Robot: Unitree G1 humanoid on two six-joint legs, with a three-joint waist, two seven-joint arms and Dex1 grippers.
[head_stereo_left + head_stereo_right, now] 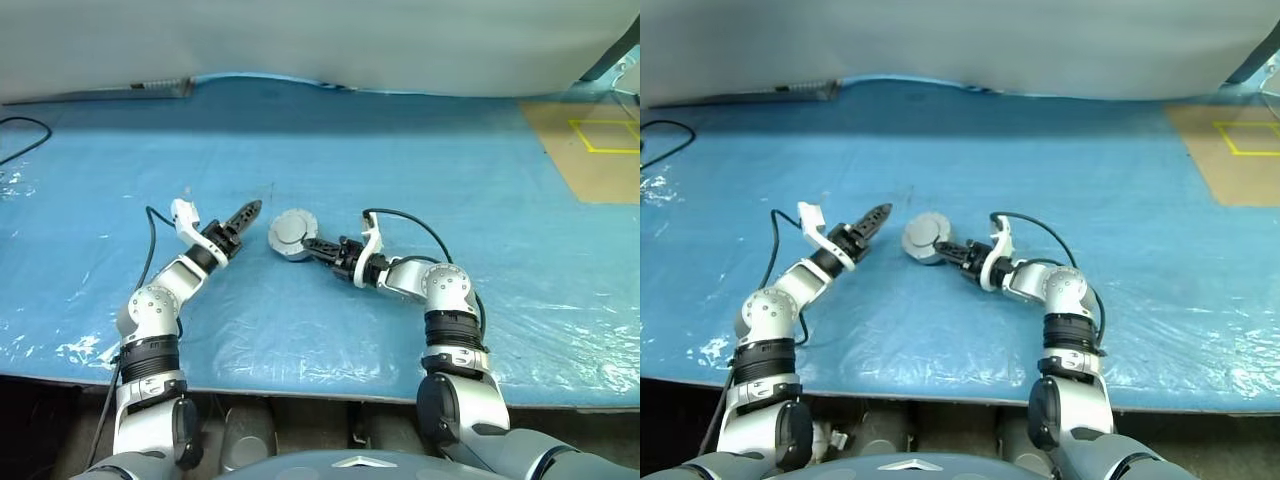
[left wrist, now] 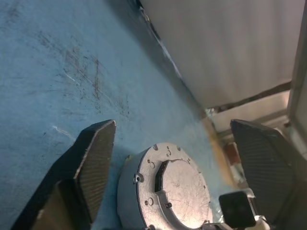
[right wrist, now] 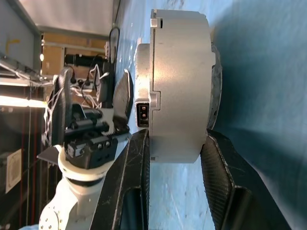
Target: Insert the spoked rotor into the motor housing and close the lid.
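Blue sheeted table (image 1: 330, 140), pale backdrop (image 1: 320, 40)

Bare blue mat (image 1: 300, 150) all round; motor housing (image 1: 291, 235) between both tools.

The short round silver-grey metal motor housing (image 1: 291, 236) sits tilted above the blue mat, its flat closed face turned up and toward the left. That face (image 2: 176, 188) shows small screw holes and a dark angular slot around a scratched centre plate. Its smooth side wall (image 3: 180, 86) carries a small rectangular socket; its inside is hidden, so windings cannot be confirmed.
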